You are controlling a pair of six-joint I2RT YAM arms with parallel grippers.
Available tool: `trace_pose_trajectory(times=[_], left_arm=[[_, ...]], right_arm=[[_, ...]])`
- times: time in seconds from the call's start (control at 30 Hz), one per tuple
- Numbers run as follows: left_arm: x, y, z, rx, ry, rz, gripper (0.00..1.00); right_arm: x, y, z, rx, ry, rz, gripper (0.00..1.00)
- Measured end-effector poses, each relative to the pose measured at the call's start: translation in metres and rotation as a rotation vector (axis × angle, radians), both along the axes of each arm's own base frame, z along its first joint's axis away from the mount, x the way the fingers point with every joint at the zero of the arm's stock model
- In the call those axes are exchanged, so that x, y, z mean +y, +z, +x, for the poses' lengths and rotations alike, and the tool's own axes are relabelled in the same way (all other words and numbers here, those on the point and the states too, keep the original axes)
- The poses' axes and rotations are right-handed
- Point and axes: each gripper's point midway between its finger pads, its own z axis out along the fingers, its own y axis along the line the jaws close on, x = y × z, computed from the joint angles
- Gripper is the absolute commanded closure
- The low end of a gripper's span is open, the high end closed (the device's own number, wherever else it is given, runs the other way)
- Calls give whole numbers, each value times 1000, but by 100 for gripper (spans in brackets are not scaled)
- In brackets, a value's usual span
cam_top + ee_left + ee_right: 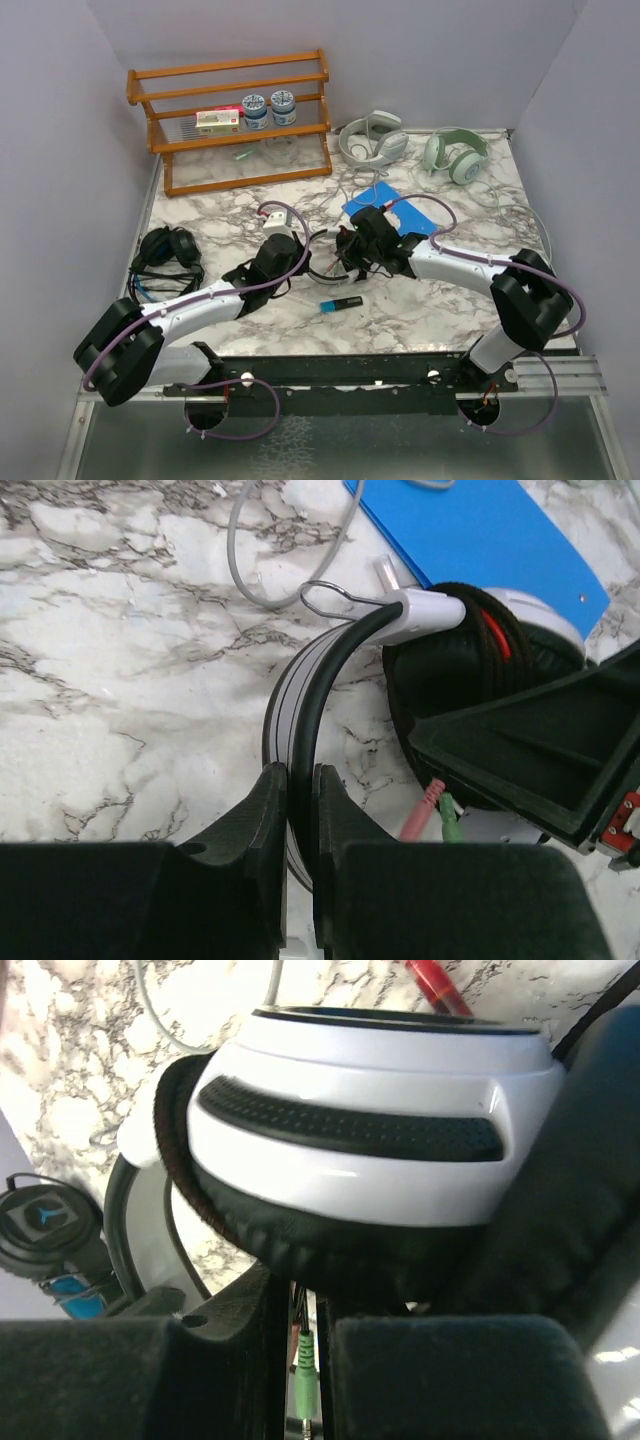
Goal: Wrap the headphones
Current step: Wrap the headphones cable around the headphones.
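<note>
White-and-black headphones [530, 608] sit mid-surface [120, 680], between both arms, which reach in low and meet there. I'd judge them light: rigid cups, springy headband [300, 710], floppy thin cord [178, 1245] likely to snag, so best held by the band. Left hand [300, 785] pinches that band edge-on. Right hand [305, 1295] is nearly pressed together under the cup w/ the green plug [305, 1360] in the slit; can't tell if it's gripped.

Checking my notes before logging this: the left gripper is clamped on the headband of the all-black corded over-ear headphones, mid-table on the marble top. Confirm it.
Wrong pair. The left gripper is clamped on the headband of the white-and-black corded over-ear headphones, mid-table on the marble top, as the left wrist view shows. The all-black pair lies at the table's left edge.
</note>
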Motion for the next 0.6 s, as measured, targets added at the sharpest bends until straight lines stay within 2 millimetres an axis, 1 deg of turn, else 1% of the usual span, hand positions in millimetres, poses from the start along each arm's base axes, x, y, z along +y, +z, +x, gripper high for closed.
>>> trace_pose_trajectory(times=[0.1,0.2,0.33,0.5,0.6], left_arm=[[-7,-12,-5,20,-34,7,100],[-13,-18,-5,30,-53,6,100],[-14,-18,-5,26,-57,7,100],[-13,-18,-4,21,-61,20,100],[-16,-14,3,7,-60,42,100]], right_arm=[[2,-10,4,3,-12,-6,85],[2,-17,6,-2,-20,-21,85],[1,-24,8,-11,-18,-66,85],[1,-30,5,-11,13,-150,87],[-1,-31,0,-11,42,-189,87]])
